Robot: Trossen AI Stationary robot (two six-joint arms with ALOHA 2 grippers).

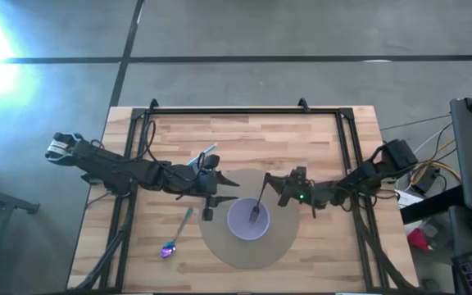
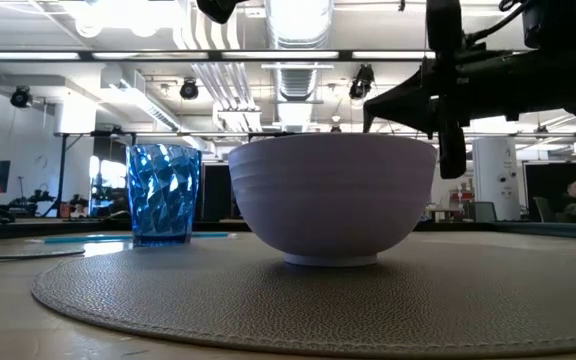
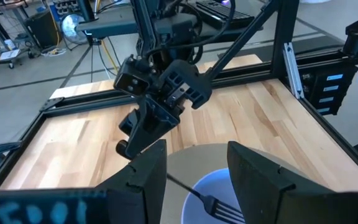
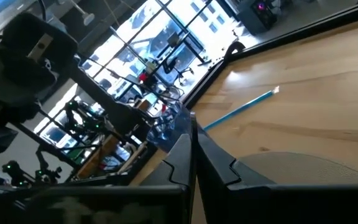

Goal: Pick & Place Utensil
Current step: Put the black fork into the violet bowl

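A black fork (image 1: 256, 209) slants down into a pale lilac bowl (image 1: 238, 228) that stands on a round grey mat (image 1: 220, 246). In the left wrist view its tines (image 3: 218, 208) show inside the bowl's rim. My right gripper (image 1: 275, 187) is shut on the fork's handle, just right of and above the bowl. My left gripper (image 1: 224, 192) hovers open at the bowl's left rim, holding nothing. A metal spoon (image 1: 176, 236) lies on the wood left of the mat. My right gripper pinches the fork's handle near its free end (image 4: 193, 132) between its two fingers. The fingers come roughly level from the table's right side. The fork hangs slanted below them, tines down inside the bowl; whether the tines touch the bowl, I cannot tell.
A blue faceted cup (image 2: 163, 193) stands behind the bowl's left, close to my left arm. A light blue straw (image 1: 207, 153) lies on the wood beyond it. Black frame rails (image 1: 347, 156) run along the table's sides and far edge.
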